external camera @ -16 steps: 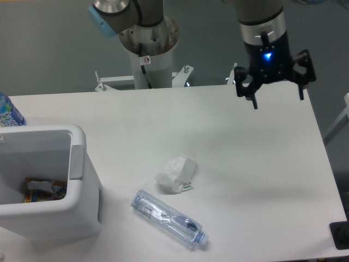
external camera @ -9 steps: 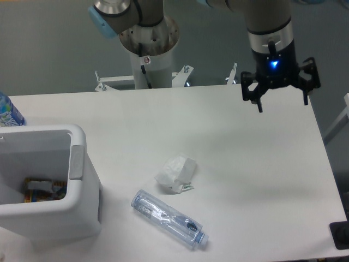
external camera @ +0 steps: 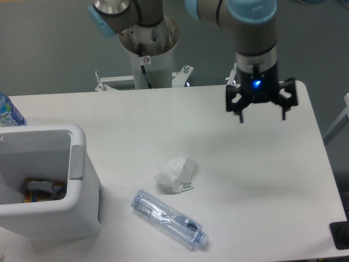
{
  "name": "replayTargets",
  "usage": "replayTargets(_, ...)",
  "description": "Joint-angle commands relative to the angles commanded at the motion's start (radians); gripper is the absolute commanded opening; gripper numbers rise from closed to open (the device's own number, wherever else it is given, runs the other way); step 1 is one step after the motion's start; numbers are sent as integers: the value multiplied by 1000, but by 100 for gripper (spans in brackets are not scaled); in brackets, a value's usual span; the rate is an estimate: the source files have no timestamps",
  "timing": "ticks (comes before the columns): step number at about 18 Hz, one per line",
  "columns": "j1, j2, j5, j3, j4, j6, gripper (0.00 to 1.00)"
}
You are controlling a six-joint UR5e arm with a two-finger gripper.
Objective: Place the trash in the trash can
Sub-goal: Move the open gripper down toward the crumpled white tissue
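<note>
Hovering over the desk [external camera: 136, 120] with fingers spread apart, the hand [external camera: 262, 106] is sitting well up-right of the paper wad [external camera: 175, 173] and clear bottle [external camera: 169, 219].

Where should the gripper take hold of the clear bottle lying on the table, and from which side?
Grip the clear bottle at mid-body from above, with the open gripper turned so its jaws close across the width. It lies flat and diagonal, cap toward the lower right.
</note>
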Motion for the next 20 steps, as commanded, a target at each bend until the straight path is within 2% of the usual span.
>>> replayTargets(6,-80,-28,-2,-103,17,34,100)
replayTargets(12,-112,-67,-2,-199,126,155,100)
replayTargets(20,-144,-104,-3,-215,169,166,100)
